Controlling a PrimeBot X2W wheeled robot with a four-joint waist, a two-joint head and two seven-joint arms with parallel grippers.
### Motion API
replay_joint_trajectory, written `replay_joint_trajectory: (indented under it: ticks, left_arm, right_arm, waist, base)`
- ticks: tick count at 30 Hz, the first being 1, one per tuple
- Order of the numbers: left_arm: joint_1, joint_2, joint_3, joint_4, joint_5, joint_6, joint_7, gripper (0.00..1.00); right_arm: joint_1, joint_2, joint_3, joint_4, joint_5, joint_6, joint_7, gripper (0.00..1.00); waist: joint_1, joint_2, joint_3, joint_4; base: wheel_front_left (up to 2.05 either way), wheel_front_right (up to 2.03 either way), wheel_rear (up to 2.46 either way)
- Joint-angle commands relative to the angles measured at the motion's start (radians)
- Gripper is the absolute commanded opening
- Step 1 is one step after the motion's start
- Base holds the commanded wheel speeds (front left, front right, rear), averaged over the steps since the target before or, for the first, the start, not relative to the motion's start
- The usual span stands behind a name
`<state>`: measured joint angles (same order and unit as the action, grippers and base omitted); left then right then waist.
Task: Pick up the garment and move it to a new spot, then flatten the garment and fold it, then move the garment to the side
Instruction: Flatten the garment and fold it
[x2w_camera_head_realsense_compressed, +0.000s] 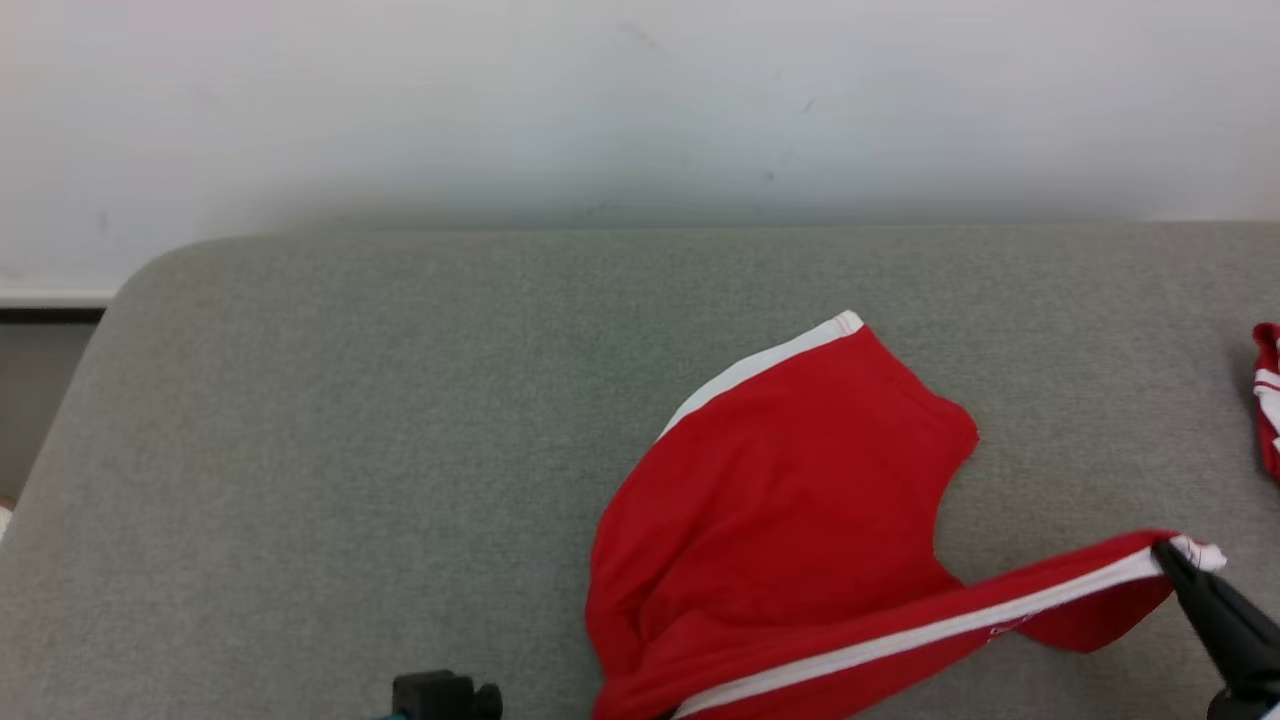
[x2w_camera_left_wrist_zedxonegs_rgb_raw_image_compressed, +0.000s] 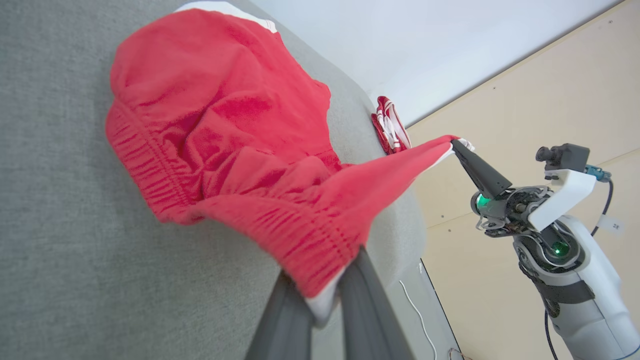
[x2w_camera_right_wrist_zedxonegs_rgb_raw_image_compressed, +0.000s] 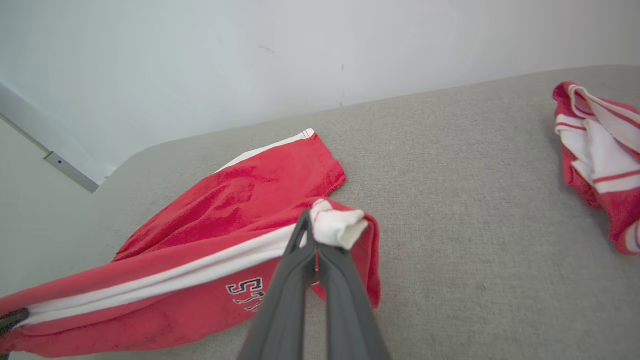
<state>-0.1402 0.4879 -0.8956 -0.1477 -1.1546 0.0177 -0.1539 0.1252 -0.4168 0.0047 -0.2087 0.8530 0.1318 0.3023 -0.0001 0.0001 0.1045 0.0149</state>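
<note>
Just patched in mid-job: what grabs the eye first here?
The red shorts with a white side stripe, stretched over the grey cushion: the left gripper pinches the waistband, the right gripper the stripe's hem end. A second red-and-white garment lies bunched at the cushion's right edge.

Bright, even, diffuse light all over, and no glare anywhere. In the head view the lifted leg of the red shorts (x2w_camera_head_realsense_compressed: 780, 500) throws only a faint, soft-edged shadow on the grey cushion (x2w_camera_head_realsense_compressed: 300, 450). A dim band lies on the white wall (x2w_camera_head_realsense_compressed: 600, 100) along the cushion's far edge. Both wrist views bend towards their edges. The left fingers (x2w_camera_left_wrist_zedxonegs_rgb_raw_image_compressed: 372, 310) and right fingers (x2w_camera_right_wrist_zedxonegs_rgb_raw_image_compressed: 345, 310) are blurred, close to the lens. The shorts' fabric is sharp.
</note>
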Motion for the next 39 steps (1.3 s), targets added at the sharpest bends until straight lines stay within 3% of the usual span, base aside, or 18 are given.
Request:
replay_joint_trajectory:
  ticks: [1,12,23,25,28,29,30,31,32,39]
  left_arm:
    - [-0.022,-0.001,0.01,-0.004,-0.018,-0.008,0.012,0.0]
    - [-0.263,-0.144,0.056,0.083,-0.163,-0.059,0.164,0.0]
    - [-0.407,-0.238,0.08,0.249,-0.19,-0.083,0.19,0.0]
    - [-0.417,-0.247,0.079,0.267,-0.184,-0.089,0.189,0.1]
    - [-0.431,-0.265,0.077,0.293,-0.182,-0.095,0.18,0.4]
    - [-0.435,-0.266,0.073,0.302,-0.169,-0.094,0.174,1.0]
    - [-0.435,-0.269,0.07,0.312,-0.161,-0.091,0.168,1.0]
    - [-0.435,-0.269,0.07,0.312,-0.161,-0.091,0.168,1.0]
    - [-0.437,-0.27,0.066,0.323,-0.146,-0.087,0.162,1.0]
    - [-0.422,-0.265,0.058,0.367,-0.084,-0.056,0.106,1.0]
  right_arm:
    - [-0.049,-0.004,-0.005,0.014,-0.001,-0.003,0.015,0.0]
    - [-0.462,-0.036,0.01,0.205,-0.053,-0.002,0.228,0.0]
    - [-0.698,-0.041,0.108,0.373,-0.126,-0.002,0.236,0.0]
    - [-0.716,-0.048,0.132,0.397,-0.133,-0.002,0.234,0.0]
    - [-0.744,-0.054,0.151,0.435,-0.15,-0.002,0.222,0.0]
    - [-0.754,-0.051,0.156,0.44,-0.155,-0.002,0.208,0.2]
    - [-0.763,-0.048,0.157,0.449,-0.156,-0.002,0.192,0.75]
    - [-0.763,-0.048,0.157,0.449,-0.156,-0.002,0.192,0.75]
    - [-0.768,-0.045,0.157,0.459,-0.155,-0.002,0.184,1.0]
    - [-0.782,-0.052,0.168,0.49,-0.13,-0.002,0.083,1.0]
  waist:
    - [0.0001,-0.0001,0.049,0.049]
    - [0.0001,-0.0001,0.21,0.198]
    - [0.0001,-0.0001,0.268,0.246]
    - [0.0001,-0.0001,0.271,0.252]
    - [0.0001,-0.0001,0.276,0.26]
    - [0.0001,-0.0001,0.278,0.262]
    - [0.0001,-0.0001,0.28,0.263]
    - [0.0001,-0.0001,0.28,0.263]
    - [0.0001,-0.0001,0.282,0.263]
    - [0.0001,-0.0001,0.282,0.261]
  base:
    - [0.0,0.0,0.0]
    - [0.0,0.0,0.0]
    - [0.0,0.0,0.0]
    - [0.0,0.0,0.0]
    - [0.0,0.0,0.0]
    - [0.0,0.0,0.0]
    - [0.0,0.0,0.0]
    - [0.0,0.0,0.0]
    - [0.0,0.0,0.0]
    - [0.0,0.0,0.0]
